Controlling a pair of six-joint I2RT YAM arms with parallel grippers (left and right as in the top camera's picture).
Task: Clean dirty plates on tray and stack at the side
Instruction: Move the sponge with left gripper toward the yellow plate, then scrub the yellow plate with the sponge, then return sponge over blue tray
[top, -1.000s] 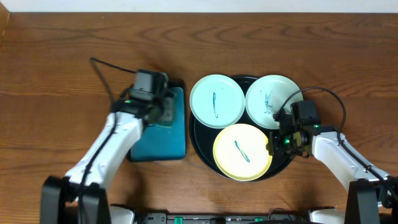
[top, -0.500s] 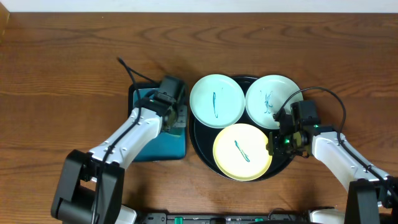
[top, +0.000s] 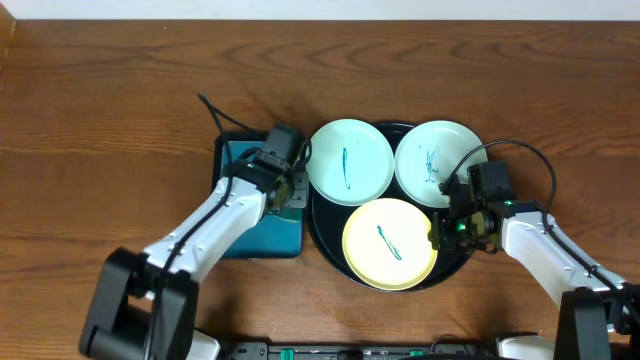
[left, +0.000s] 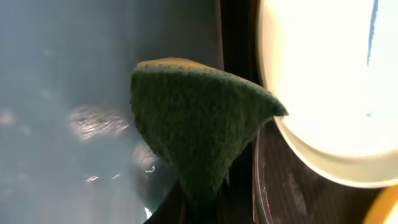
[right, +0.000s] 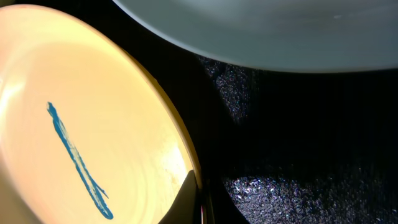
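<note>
In the left wrist view, the dark green scouring sponge (left: 199, 130) covers nearly all of the left gripper (top: 291, 190) jaws pinching it. Behind it the rectangular teal tray (left: 62, 93) is a blur, and the pale mint-white round plate (left: 323, 93) runs off the top and right edges. In the right wrist view the yellow round plate (right: 74, 124) is cut by the left and bottom edges. Only a sliver of the right gripper (top: 445, 232) shows there, so its jaws' hold cannot be told.

Robot lab bench: wood-grain tabletop (top: 100, 100), two white cabled arms (top: 200, 228) at its near edge, pale wall (top: 320, 8) behind.
</note>
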